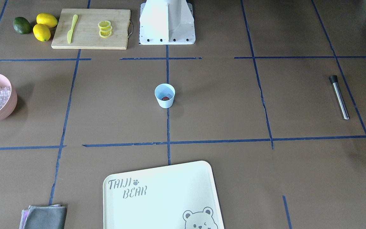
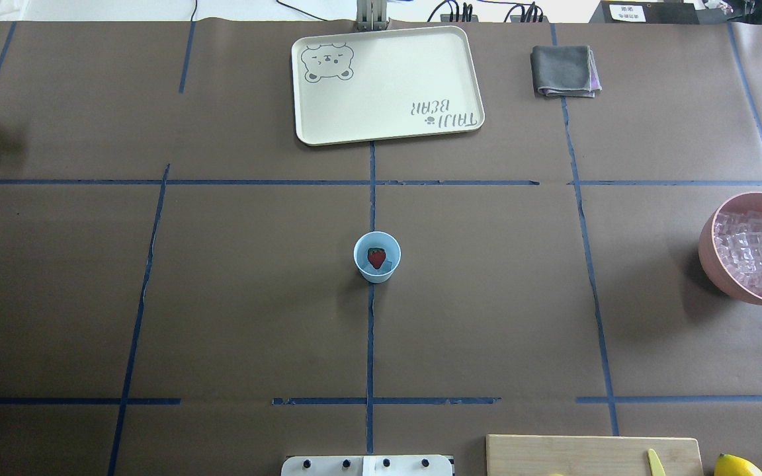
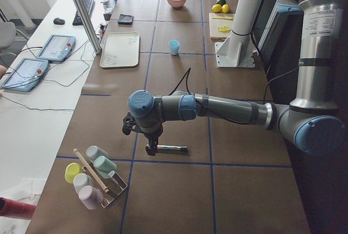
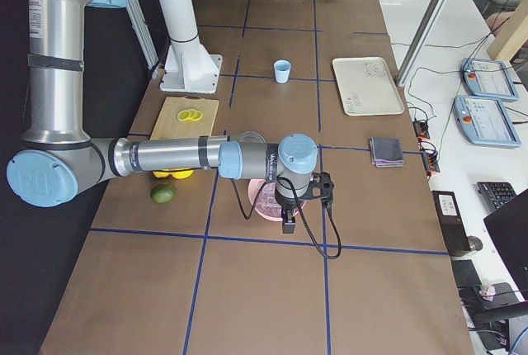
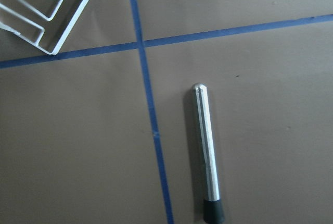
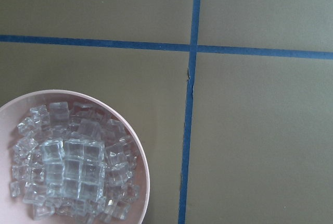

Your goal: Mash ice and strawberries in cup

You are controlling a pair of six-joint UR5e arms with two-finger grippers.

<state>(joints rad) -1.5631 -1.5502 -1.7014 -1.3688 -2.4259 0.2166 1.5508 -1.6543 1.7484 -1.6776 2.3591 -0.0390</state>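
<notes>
The light-blue cup (image 2: 377, 256) stands at the table's middle, also in the front view (image 1: 164, 95). A red strawberry (image 2: 376, 258) lies inside it, with pale ice pieces (image 2: 389, 266) beside it. More ice (image 6: 73, 166) fills the pink bowl (image 2: 712, 254). A metal rod with a black end (image 5: 207, 151) lies on the table (image 1: 339, 97). My left gripper (image 3: 151, 148) hangs just above that rod; I cannot tell whether it is open or shut. My right gripper (image 4: 289, 223) hangs over the pink bowl (image 4: 268, 198); I cannot tell its state. No fingers show in either wrist view.
A cream tray (image 2: 387, 86) lies far from the robot. A grey cloth (image 2: 563, 71) lies beside it. A cutting board (image 1: 91, 28) holds a yellow knife and lemon slices, with lemons (image 1: 44, 27) and a green fruit (image 1: 22, 25) beside it. A wire cup rack (image 3: 95, 177) stands near the rod.
</notes>
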